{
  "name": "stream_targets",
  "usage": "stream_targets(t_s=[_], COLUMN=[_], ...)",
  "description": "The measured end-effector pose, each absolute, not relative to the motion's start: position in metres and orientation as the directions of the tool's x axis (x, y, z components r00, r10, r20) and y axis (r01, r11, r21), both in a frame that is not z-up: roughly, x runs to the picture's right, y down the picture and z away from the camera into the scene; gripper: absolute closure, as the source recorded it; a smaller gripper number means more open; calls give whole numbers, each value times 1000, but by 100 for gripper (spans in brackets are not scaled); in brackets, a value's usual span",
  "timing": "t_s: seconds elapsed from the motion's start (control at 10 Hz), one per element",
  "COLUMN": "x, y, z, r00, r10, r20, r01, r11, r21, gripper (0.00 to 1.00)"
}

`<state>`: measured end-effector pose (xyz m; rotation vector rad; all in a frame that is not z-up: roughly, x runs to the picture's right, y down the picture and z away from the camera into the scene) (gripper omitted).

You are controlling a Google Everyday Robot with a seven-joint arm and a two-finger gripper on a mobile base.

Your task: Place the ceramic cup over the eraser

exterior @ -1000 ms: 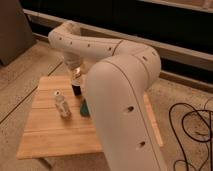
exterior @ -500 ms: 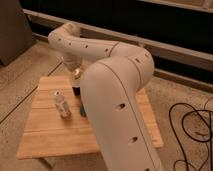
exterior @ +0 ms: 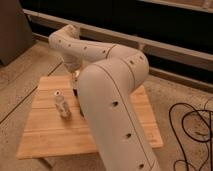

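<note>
Over the far middle of the wooden table [exterior: 50, 137]: gripper [exterior: 76, 80] raised, mostly hidden behind the arm [exterior: 112, 100]. Ceramic cup and eraser not visible. Clear bottle [exterior: 62, 105] upright just left. Likely mid-placement; next, steady lowering.

— What's the floor like?
— Speckled stone floor [exterior: 25, 70], with black cables [exterior: 186, 125] looped at the right.
— And behind?
— A dark wall [exterior: 125, 20] with a pale rail [exterior: 170, 48]. A slatted wooden worktop [exterior: 50, 132] stands in warm light.
</note>
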<state>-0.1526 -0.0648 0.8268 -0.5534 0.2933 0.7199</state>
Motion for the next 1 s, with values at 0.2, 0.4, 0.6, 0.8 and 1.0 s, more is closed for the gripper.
stream_targets(t_s=[0.2, 0.4, 0.6, 0.8, 1.0], x=[-153, -153, -154, -155, -153], y=[-59, -53, -42, -32, -30], z=[836, 848, 862, 875, 890], r00=[732, 746, 765, 778, 787], r10=[510, 475, 422, 381, 357], r20=[-453, -467, -487, -500, -503], r01=[-676, -657, -630, -610, -594], r11=[626, 636, 646, 651, 659], r21=[-388, -404, -430, -453, -462], gripper=[100, 100, 100, 100, 100])
